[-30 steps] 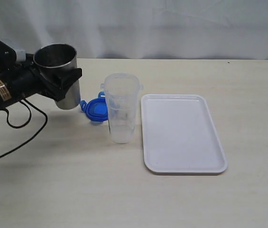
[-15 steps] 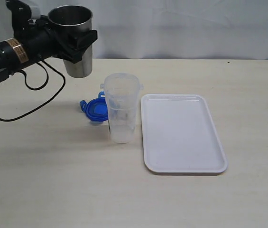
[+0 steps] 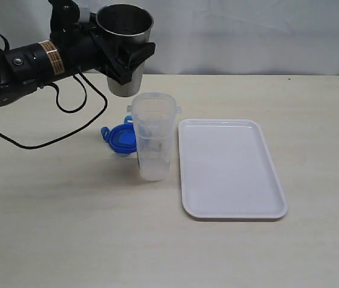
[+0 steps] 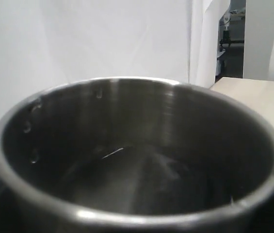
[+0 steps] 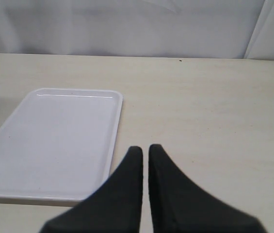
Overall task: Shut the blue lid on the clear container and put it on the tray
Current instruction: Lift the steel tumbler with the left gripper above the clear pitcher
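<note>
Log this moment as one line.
left gripper: holding steel cup aloft | right gripper: shut, empty | blue lid: on table, off clear container | tray: empty

The clear container [image 3: 153, 141] partly hides the blue lid [image 3: 116, 138].

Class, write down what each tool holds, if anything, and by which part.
The left tool grips the steel cup around its side wall, just below the rim. The right tool is shut and holds nothing.

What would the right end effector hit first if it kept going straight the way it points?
Likely just bare table, then the white curtain; the tray lies beside that line, not in it. Depth is unclear.
</note>
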`<state>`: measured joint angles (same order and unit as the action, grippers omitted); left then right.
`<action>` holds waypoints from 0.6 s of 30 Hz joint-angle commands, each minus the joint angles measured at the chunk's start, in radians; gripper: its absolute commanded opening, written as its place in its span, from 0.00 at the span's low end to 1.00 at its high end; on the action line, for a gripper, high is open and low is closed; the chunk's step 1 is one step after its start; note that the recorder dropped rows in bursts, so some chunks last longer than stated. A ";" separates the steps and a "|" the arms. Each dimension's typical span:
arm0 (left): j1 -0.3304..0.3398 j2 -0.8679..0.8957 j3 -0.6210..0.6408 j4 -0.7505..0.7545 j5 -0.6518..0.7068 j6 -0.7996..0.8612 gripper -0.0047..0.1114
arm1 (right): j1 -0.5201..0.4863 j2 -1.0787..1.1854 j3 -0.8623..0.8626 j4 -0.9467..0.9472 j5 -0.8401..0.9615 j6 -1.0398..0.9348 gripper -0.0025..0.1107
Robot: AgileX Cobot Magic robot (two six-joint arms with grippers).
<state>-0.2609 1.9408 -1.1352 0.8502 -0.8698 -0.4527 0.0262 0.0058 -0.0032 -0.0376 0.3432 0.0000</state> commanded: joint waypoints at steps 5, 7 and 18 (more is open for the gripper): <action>-0.007 -0.024 -0.018 0.084 -0.048 0.038 0.04 | 0.000 -0.006 0.003 0.000 0.001 0.000 0.06; -0.007 -0.024 -0.018 0.128 -0.048 0.044 0.04 | 0.000 -0.006 0.003 0.000 0.001 0.000 0.06; -0.007 -0.024 -0.018 0.142 -0.048 0.146 0.04 | 0.000 -0.006 0.003 0.000 0.001 0.000 0.06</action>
<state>-0.2672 1.9408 -1.1352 1.0217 -0.8580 -0.3503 0.0262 0.0058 -0.0032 -0.0376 0.3432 0.0000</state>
